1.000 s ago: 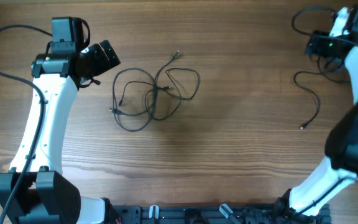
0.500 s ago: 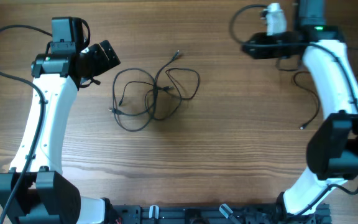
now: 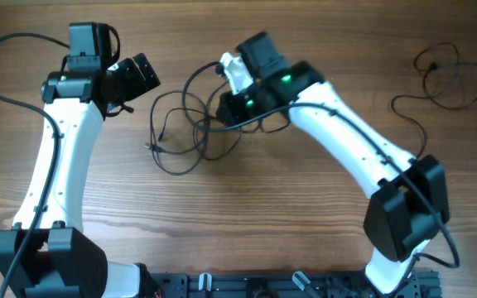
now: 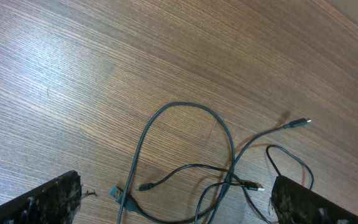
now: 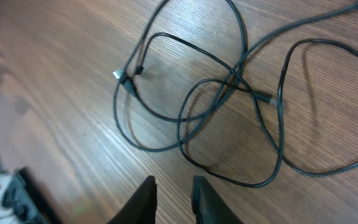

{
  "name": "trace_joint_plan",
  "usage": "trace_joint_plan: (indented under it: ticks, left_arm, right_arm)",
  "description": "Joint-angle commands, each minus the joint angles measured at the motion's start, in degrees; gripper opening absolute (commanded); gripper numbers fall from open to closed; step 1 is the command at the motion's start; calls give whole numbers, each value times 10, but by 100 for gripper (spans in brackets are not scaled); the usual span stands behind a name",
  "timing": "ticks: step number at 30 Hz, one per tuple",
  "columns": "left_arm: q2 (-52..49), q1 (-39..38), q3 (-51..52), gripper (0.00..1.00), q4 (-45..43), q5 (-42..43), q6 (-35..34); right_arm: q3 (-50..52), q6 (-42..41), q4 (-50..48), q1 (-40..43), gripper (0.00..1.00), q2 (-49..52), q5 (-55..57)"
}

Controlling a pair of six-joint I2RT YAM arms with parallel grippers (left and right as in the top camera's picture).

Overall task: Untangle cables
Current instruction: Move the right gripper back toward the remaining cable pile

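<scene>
The cables lie as a tangle of thin black loops left of the table's centre. The tangle also fills the left wrist view and the right wrist view. Another black cable lies apart in loose loops at the far right. My left gripper hovers at the tangle's upper left, open wide, its fingers well above the loops and touching none. My right gripper hangs over the tangle's right part. In its own view the jaws stand a narrow gap apart with only wood between them.
Thick black wires run along both robot arms. A blue-tipped plug lies at the tangle's left edge. The arm bases and a black rail line the table's front edge.
My right arm has swung from the far right corner across to the tangle, its jaws narrowing on the way. A looped cable now lies at the far right. The left arm has not moved.
</scene>
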State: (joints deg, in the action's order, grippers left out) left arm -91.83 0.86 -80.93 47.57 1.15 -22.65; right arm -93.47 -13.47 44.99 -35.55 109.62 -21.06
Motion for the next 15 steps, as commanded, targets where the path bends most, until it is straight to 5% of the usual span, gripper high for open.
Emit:
trace_joint_plan:
  ticks: [1, 3, 6, 8, 12, 15]
  left_arm:
    - [-1, 2, 4, 100, -1, -8, -3]
    - [-1, 2, 4, 100, -2, -8, -3]
    - [-1, 2, 4, 100, -1, -8, -3]
    - [-1, 2, 4, 100, -1, -8, -3]
    - [-1, 2, 4, 100, -1, -8, -3]
    - [-1, 2, 4, 100, -1, -8, -3]
  right_arm:
    - [2, -92, -37, -42, 27, 17, 71]
    - [2, -97, -63, -62, 27, 31, 73]
    - [2, -170, -72, -76, 5, 56, 96]
    - [2, -217, -81, -83, 4, 82, 127]
    - [2, -217, -101, -85, 27, 116, 127]
    - [2, -222, -109, -85, 29, 138, 135]
